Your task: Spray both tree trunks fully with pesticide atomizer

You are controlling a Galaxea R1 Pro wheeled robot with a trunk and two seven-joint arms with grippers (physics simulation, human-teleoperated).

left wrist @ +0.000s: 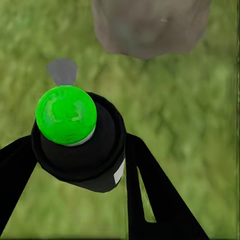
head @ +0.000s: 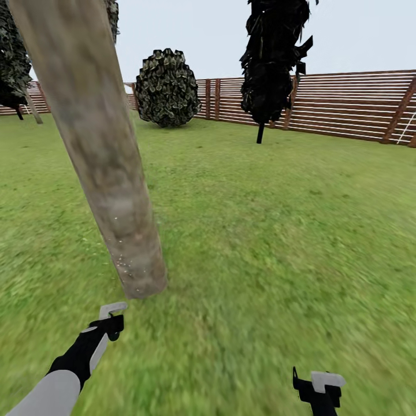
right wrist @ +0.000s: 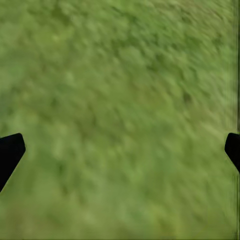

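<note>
A thick, smooth grey-tan tree trunk (head: 110,173) leans up to the left, its base in the grass just ahead of my left gripper (head: 107,325). Small pale specks dot the lower trunk. The left gripper (left wrist: 77,145) is shut on the pesticide atomizer (left wrist: 80,150), a black bottle with a bright green cap (left wrist: 66,115) and a grey nozzle (left wrist: 62,71) that points toward the trunk base (left wrist: 150,27). A second, thin-looking leaning trunk (head: 33,108) stands far off at the left. My right gripper (head: 318,386) hangs open over bare grass, its fingertips (right wrist: 11,150) wide apart.
Green lawn (head: 277,231) spreads all around. A brown slatted fence (head: 346,104) runs along the back. In front of it stand a round dark bush (head: 167,86) and a dark narrow cypress-like tree (head: 271,63).
</note>
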